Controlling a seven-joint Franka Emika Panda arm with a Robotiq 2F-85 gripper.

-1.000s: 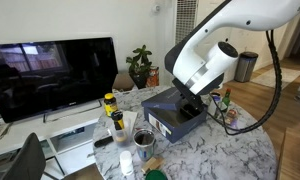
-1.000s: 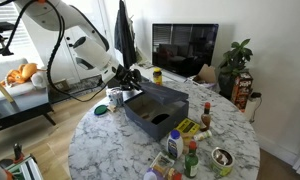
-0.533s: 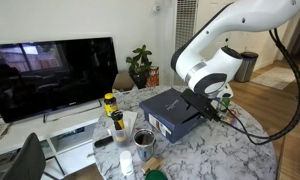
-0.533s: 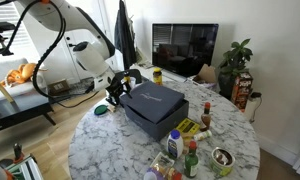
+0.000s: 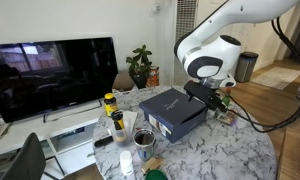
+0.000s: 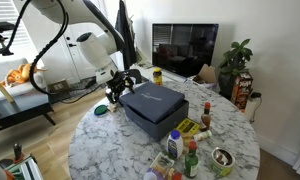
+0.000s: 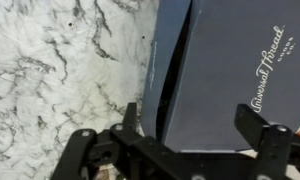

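Now, gripper: the black robot gripper has its two fingers spread wide and holds nothing.
Gripper place: it hangs just over one edge of the box, seen in both exterior views.
Box: the dark blue cardboard box sits on the round white marble table, and its flat lid is not fully shut.
Change: a second ago the lid stood up and the inside of the box showed, with the gripper down at the lid. The lid lies tilted on the box now, and the gripper has let go and pulled back to the edge.
Nearby: two bottles with yellow caps and a shiny tin can stand beside the box.
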